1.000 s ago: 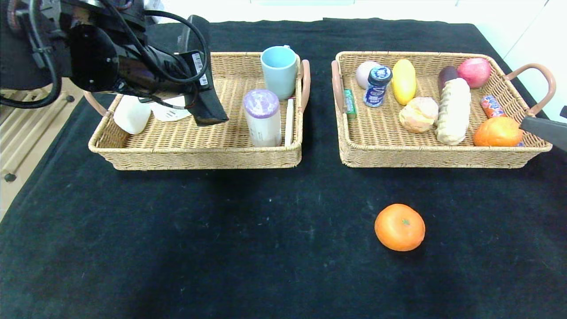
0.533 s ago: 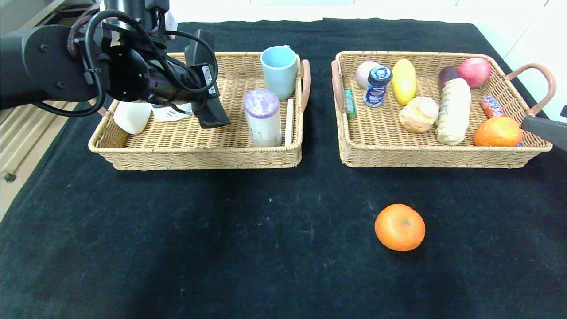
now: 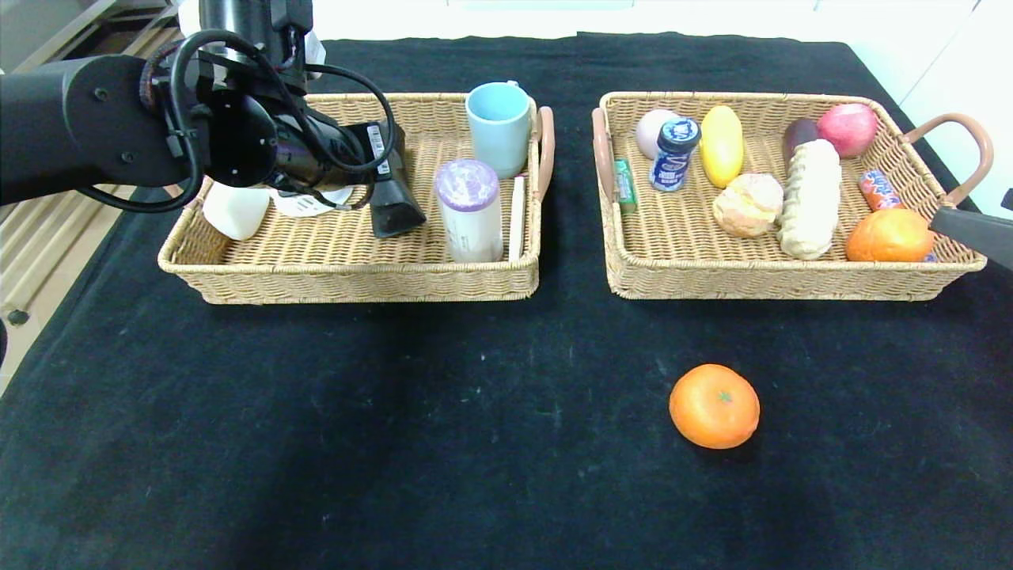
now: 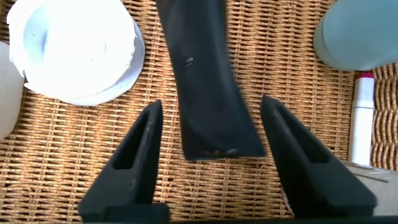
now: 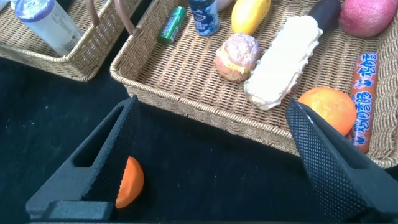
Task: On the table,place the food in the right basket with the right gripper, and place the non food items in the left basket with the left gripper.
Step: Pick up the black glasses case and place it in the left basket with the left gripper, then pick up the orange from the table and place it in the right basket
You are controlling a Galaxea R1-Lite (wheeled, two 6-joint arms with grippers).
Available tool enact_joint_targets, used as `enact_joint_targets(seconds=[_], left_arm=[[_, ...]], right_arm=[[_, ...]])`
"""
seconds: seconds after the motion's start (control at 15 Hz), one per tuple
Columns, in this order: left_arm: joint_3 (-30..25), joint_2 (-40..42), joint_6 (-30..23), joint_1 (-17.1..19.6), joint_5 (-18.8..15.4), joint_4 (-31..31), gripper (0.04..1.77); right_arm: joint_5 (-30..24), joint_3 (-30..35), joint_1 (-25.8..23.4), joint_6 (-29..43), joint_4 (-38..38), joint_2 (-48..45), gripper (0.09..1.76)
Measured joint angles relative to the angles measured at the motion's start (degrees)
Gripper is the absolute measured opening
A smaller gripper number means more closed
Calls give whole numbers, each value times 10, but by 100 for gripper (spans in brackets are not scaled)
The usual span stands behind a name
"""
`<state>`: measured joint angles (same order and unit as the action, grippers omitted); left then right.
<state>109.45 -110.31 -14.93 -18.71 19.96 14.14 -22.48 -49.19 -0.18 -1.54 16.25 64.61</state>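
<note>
An orange [image 3: 714,406] lies on the black table in front of the right basket [image 3: 791,281], and its edge shows in the right wrist view [image 5: 127,183]. My right gripper [image 5: 211,102] hangs open and empty near that basket's right front corner. Over the left basket [image 3: 356,281] reaches my left arm [image 3: 237,142]. Its gripper [image 4: 211,99] is open. A flat black item [image 4: 208,106] lies on the wicker between the fingers, touching neither. Its wide end shows in the head view [image 3: 396,212].
The left basket also holds a blue cup [image 3: 498,127], a purple-lidded bottle [image 3: 468,210], a white tube [image 3: 517,218], a white cup [image 3: 235,210] and a white lid [image 3: 305,202]. In the right basket are an apple [image 3: 847,129], bread [image 3: 811,198], another orange [image 3: 888,236] and a can [image 3: 673,154].
My left arm has swung right and down over the left basket. Its jaws have come down open around the black item, which rests on the basket floor. The right arm has not moved.
</note>
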Motion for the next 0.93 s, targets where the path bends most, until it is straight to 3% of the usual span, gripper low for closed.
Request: enact_joint_targets(seconds=[0.53,0.73,0.93], left_arm=[[-37,27,3,-7,1,10,152],[-106,74,22,-17,-12,9,158],[-220,156,62,-26,-71,5,162]], right_arm=[[0,1,3,0,-1,0,171],[0,5,13,0,-1,0,171],[0,6,20,0,-5,3,171]])
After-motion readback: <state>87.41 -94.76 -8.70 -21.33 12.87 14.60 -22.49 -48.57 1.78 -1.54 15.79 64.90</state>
